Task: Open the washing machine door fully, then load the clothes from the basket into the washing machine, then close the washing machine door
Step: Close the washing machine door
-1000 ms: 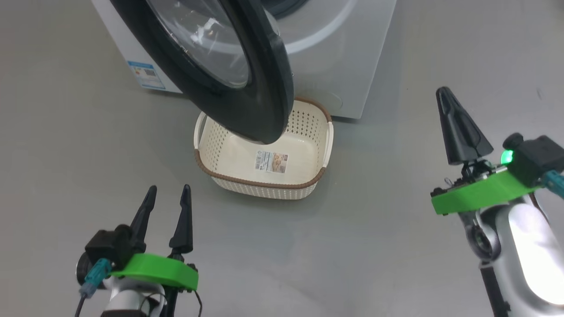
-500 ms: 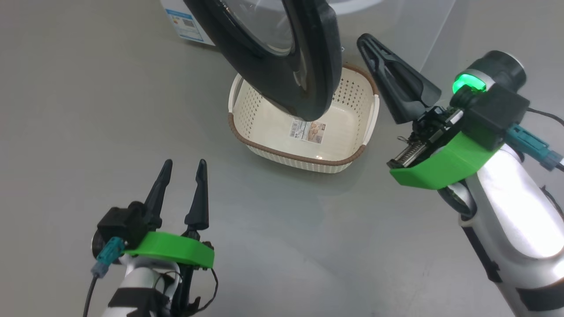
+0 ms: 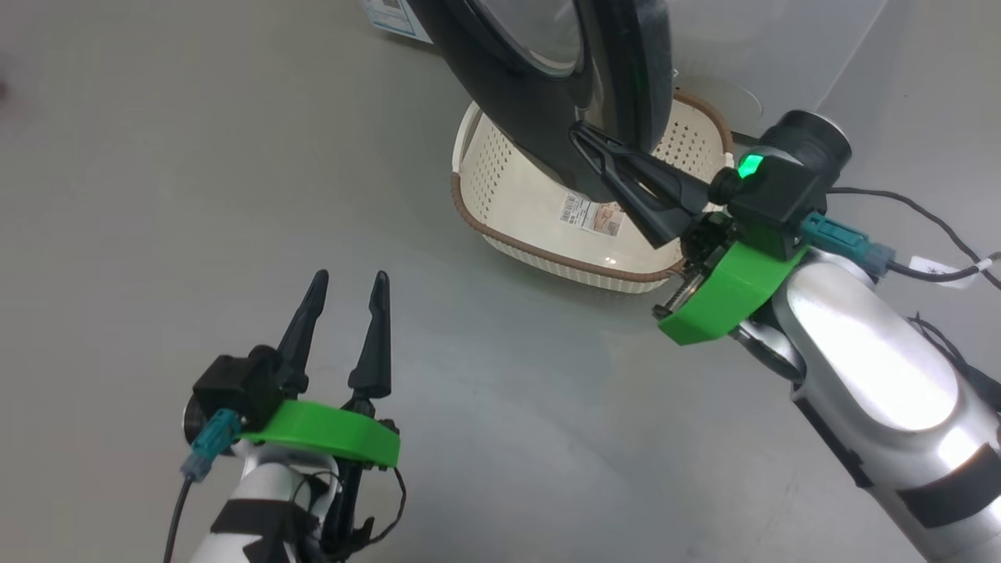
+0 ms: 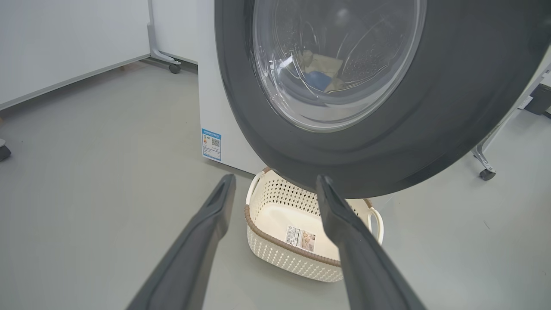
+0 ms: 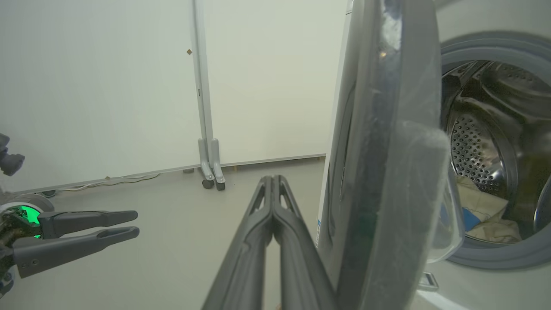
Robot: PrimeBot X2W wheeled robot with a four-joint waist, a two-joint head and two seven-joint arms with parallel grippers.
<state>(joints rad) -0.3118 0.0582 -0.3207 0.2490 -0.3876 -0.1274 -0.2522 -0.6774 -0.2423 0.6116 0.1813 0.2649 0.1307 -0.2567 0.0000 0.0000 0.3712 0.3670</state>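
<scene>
On the grey floor stands the cream, perforated, brown-rimmed basket.

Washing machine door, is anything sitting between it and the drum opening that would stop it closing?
Nothing visible does. The clothes lie low inside the drum, behind the grey seal, and the basket stands on the floor below the washing machine door. The shut right pincer is on the door's outer side.

**Door open, basket empty, clothes in drum**

Top centre of the head view, the round glossy black-rimmed glass door hangs open above the empty cream perforated basket. At the right wrist view's lower right, pale yellow and blue clothes lie inside the white washing machine.
</scene>
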